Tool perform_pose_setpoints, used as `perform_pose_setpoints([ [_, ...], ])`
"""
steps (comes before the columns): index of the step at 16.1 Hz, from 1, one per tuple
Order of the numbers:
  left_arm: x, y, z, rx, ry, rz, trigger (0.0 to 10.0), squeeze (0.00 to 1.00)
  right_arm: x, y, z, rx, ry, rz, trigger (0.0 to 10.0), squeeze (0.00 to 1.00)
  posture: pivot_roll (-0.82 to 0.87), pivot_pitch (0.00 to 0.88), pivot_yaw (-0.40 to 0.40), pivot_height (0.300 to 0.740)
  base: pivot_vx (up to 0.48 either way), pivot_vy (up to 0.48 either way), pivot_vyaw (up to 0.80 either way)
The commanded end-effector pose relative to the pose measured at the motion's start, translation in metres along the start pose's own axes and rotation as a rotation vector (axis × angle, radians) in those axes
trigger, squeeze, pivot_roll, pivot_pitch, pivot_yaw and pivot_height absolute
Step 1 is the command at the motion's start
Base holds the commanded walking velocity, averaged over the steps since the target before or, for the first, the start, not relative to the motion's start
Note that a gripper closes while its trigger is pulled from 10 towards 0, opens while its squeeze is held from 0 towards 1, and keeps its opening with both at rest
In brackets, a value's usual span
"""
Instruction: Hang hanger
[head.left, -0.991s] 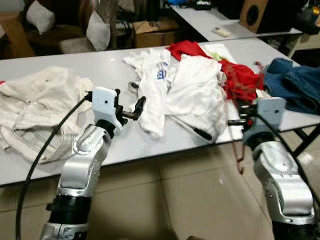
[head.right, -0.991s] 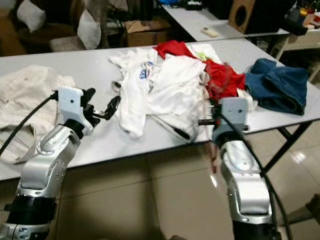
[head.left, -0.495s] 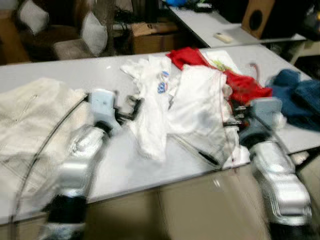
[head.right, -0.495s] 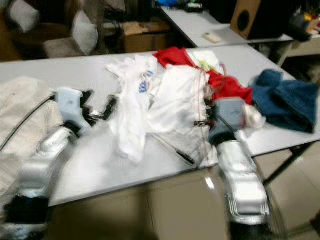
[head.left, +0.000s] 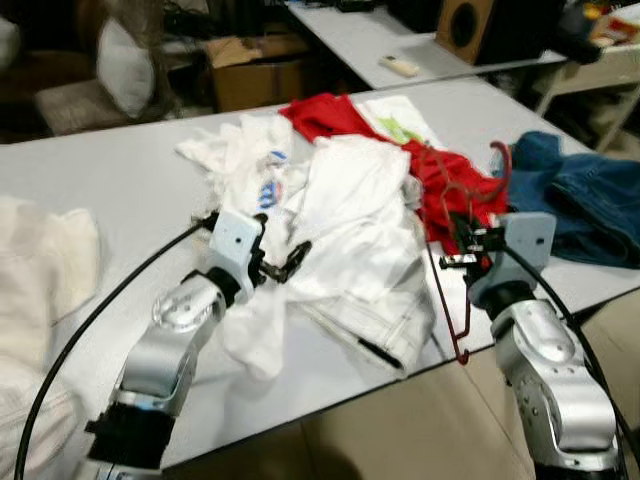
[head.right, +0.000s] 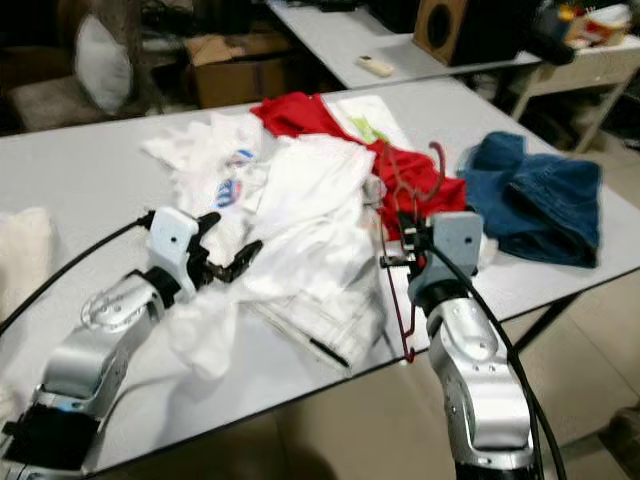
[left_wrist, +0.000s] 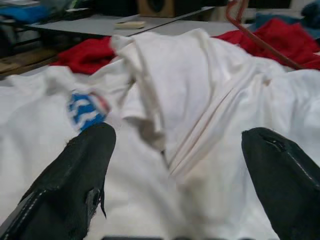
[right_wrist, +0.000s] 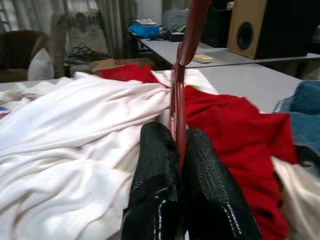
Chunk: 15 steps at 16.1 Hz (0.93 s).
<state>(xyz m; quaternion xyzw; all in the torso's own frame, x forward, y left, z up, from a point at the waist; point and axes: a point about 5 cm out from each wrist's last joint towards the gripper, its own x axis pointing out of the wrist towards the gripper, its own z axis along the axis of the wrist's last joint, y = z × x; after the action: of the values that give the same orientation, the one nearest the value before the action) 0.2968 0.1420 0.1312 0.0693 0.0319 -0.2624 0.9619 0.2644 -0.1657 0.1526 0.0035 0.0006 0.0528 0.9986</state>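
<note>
A red wire hanger (right_wrist: 186, 45) is pinched between the two black fingers of my right gripper (right_wrist: 180, 165), which is shut on it. The gripper (head.left: 457, 250) sits at the table's front edge, beside the red garment (head.left: 468, 180). The hanger's hook (head.left: 497, 158) stands up over that garment and its lower end hangs past the edge. My left gripper (head.left: 293, 263) is open, its fingers (left_wrist: 75, 185) spread low over the heap of white clothes (head.left: 350, 210).
The grey table (head.left: 120, 190) also holds blue jeans (head.left: 590, 200) at the right and a cream garment (head.left: 40, 260) at the left. Behind it stand a second table with a remote (head.left: 400, 65), a speaker (head.left: 470, 25), a cardboard box (head.left: 250, 70) and a chair.
The camera has swung, shifting the whole scene left. My right gripper has carried the hanger level, whose hook now rises over the red garment. My left gripper has reached over the white clothes.
</note>
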Motion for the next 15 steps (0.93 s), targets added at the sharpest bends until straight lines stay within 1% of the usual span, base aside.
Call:
perform_pose_setpoints([
  [1,0.0,0.0,-0.001,-0.003,-0.009,0.014,10.0,0.89,-0.004,-0.002,0.001,-0.009,-0.006,-0.008,10.0,0.0,-0.11,0.0,0.03,0.74,0.0,0.48,-0.8],
  [3,-0.005,0.0,-0.003,-0.009,-0.013,0.013,10.0,0.87,-0.005,-0.001,0.001,-0.009,-0.008,-0.002,10.0,0.0,-0.11,0.0,0.028,0.74,0.0,0.48,-0.8],
  [4,-0.008,0.0,-0.002,0.009,-0.019,0.013,10.0,0.84,-0.005,0.0,0.002,-0.008,-0.015,0.001,10.0,0.0,-0.11,0.0,0.028,0.74,0.0,0.0,0.0],
  [5,-0.01,0.0,-0.002,0.05,-0.016,0.019,10.0,0.85,-0.005,0.0,0.002,-0.007,-0.019,0.003,10.0,0.0,-0.11,0.0,0.023,0.74,0.0,-0.48,0.0],
  [6,-0.01,0.0,-0.004,0.055,-0.009,0.027,10.0,0.85,-0.004,-0.001,0.002,-0.008,-0.018,0.004,10.0,0.0,-0.1,0.0,0.019,0.74,0.0,-0.48,0.0],
  [8,-0.011,-0.001,-0.005,0.035,-0.008,0.036,10.0,0.85,-0.004,0.0,0.003,-0.007,-0.021,0.012,10.0,0.0,-0.1,0.002,0.018,0.74,0.0,-0.48,0.0],
  [9,-0.012,0.0,-0.005,0.003,-0.008,0.051,10.0,0.84,-0.005,0.001,0.003,-0.009,-0.021,0.033,10.0,0.0,-0.1,0.004,0.018,0.74,0.0,0.0,0.0],
  [10,-0.013,0.0,-0.005,0.008,-0.005,0.048,10.0,0.86,-0.005,0.002,0.003,-0.013,-0.019,0.042,10.0,0.0,-0.1,0.004,0.018,0.74,0.0,0.0,0.0],
  [11,-0.014,0.0,-0.003,0.005,-0.019,0.031,10.0,0.98,-0.006,0.002,0.002,-0.025,-0.015,0.058,10.0,0.0,-0.1,0.014,0.016,0.74,0.0,0.0,0.0],
  [12,-0.016,-0.002,-0.002,-0.025,-0.021,-0.002,10.0,1.0,-0.007,0.001,0.001,-0.032,-0.004,0.075,10.0,0.0,-0.1,0.014,0.016,0.74,0.0,0.0,0.0],
  [13,-0.016,-0.002,-0.002,-0.009,-0.003,-0.015,10.0,1.0,-0.008,0.001,0.0,-0.041,0.007,0.09,10.0,0.0,-0.1,0.018,0.016,0.74,0.0,0.0,0.0],
  [14,-0.016,-0.001,-0.005,0.047,0.047,-0.015,10.0,1.0,-0.008,0.0,-0.001,-0.061,0.023,0.11,10.0,0.0,-0.1,0.018,0.016,0.74,0.0,0.0,0.0],
  [15,-0.018,-0.001,-0.008,0.082,0.095,-0.048,10.0,1.0,-0.009,-0.001,-0.001,-0.074,0.039,0.131,10.0,0.0,-0.11,0.021,0.017,0.74,0.0,0.0,0.0],
])
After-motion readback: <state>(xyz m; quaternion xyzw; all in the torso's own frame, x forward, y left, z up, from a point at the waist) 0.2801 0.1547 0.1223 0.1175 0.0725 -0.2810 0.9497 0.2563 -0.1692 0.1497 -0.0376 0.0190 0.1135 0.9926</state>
